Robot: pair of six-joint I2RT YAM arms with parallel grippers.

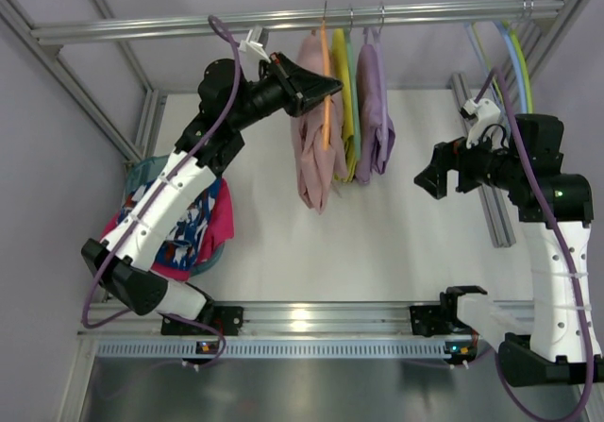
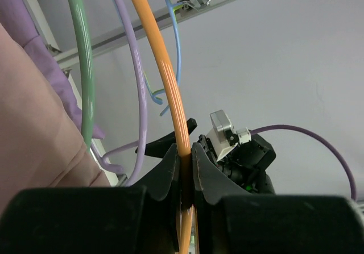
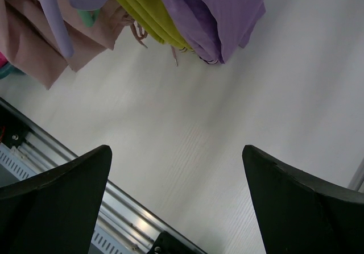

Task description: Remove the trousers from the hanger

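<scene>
Because the trousers [image 1: 316,153] had to come off, the left hand [image 2: 185,166] was pinching the thin orange bar of the hanger [image 2: 165,78], with both fingers pressed tight on it. I think it held the hanger so it would not swing or slip when the cloth got pulled. The trousers were folded over the hanger and hung down from the rail [image 1: 170,27], at the left end of the row, just beside the yellow clothes [image 1: 343,92] and the purple clothes [image 1: 375,110]. They were above the far part of the tabletop [image 1: 415,243]. The right hand [image 3: 176,149] was spread wide and held nothing. It hung in the air well apart, near the right edge of the tabletop, maybe ready to grab the trousers next
</scene>
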